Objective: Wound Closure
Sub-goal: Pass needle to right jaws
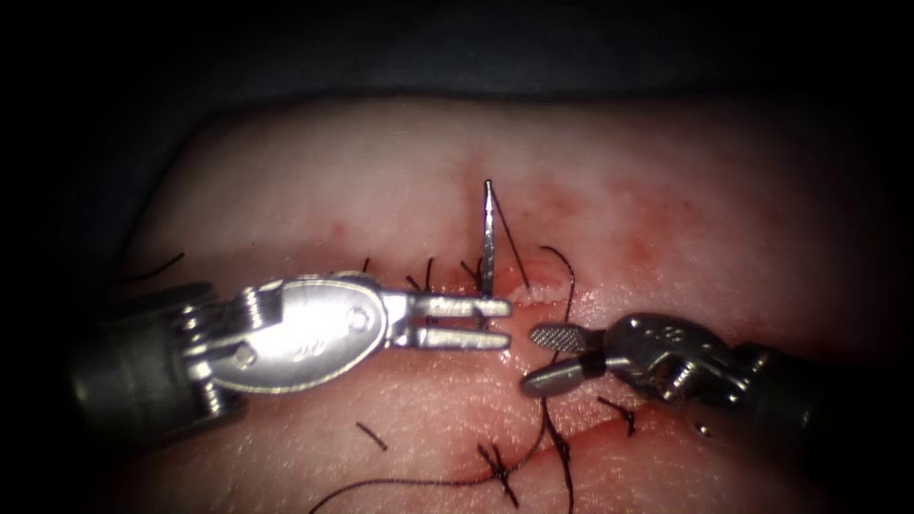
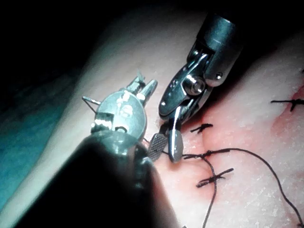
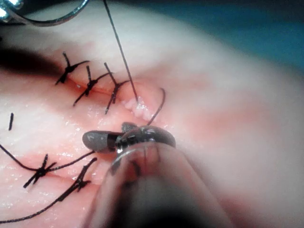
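Darkness surrounded the lit tissue (image 1: 666, 190), pale pink and stained with red fluid (image 1: 647, 243) along its two cuts. On the nearer cut (image 1: 571, 443), dark knotted stitches (image 1: 497, 464) were seen, with a long thread (image 1: 557, 400) running up across the surface toward the farther cut (image 1: 543, 290). Cut ends of thread (image 1: 371, 436) lay loose on the tissue.

The right gripper (image 1: 535, 359) was seen between the two cuts, its jaws spread apart in a clear V and nothing held between them; the lower jaw rested on or just above the tissue beside the thread. The left gripper (image 1: 503, 322) lay just opposite it, tip to tip, and the needle (image 1: 487, 238) was held by it. Whether its jaws were fully closed could not be told from the endoscope view, where two blades with a slot between them were seen, yet the needle was gripped at its lower part by the upper blade.

The needle stood nearly upright above the farther cut, its thread end raised clear of the tissue. Thread trailed from it down into the open right end of that cut.
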You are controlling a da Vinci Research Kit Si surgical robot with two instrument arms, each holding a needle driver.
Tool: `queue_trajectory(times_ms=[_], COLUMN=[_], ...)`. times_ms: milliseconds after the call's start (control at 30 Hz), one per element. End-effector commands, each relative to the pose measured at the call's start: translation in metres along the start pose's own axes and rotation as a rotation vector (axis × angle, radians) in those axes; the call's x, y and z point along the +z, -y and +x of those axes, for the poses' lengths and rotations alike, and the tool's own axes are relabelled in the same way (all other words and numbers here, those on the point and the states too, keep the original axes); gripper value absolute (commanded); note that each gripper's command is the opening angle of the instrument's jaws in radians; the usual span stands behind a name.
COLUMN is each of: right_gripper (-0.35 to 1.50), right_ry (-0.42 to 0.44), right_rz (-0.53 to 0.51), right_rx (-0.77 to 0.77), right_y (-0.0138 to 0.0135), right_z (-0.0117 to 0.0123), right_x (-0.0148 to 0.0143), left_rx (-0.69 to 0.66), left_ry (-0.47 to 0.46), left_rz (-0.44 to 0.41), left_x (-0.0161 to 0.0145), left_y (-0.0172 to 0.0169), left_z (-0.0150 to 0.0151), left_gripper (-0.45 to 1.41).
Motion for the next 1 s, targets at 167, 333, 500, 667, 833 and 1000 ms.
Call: queue_trajectory(times_ms=[167,333,500,667,833,1000], right_gripper=[0.66,1.13,1.42,1.42,1.28,1.42], right_ry=[0.106,0.016,-0.234,-0.322,-0.326,-0.270], right_rz=[-0.149,-0.140,-0.049,-0.011,0.023,0.019], right_rx=[-0.163,-0.134,0.007,0.118,0.271,0.380], right_y=[0.0010,0.0014,0.0021,0.0027,0.0029,0.0031], right_z=[-0.0001,0.0005,0.0028,0.0049,0.0039,0.0009], right_x=[0.0001,-0.0027,-0.0057,-0.0089,-0.0082,-0.0040], left_rx=[0.059,0.103,0.137,0.168,0.185,0.205], left_ry=[-0.030,-0.031,-0.050,-0.075,-0.077,-0.063], left_rz=[0.023,0.075,0.112,0.133,0.136,0.122], left_x=[-0.0013,-0.0032,-0.0039,-0.0043,-0.0040,-0.0030], left_y=[0.0028,0.0053,0.0064,0.0064,0.0048,0.0022], left_z=[0.0012,0.0016,0.0021,0.0024,0.0009,-0.0016], left_gripper=[-0.45,-0.45,-0.45,-0.45,-0.45,-0.45])
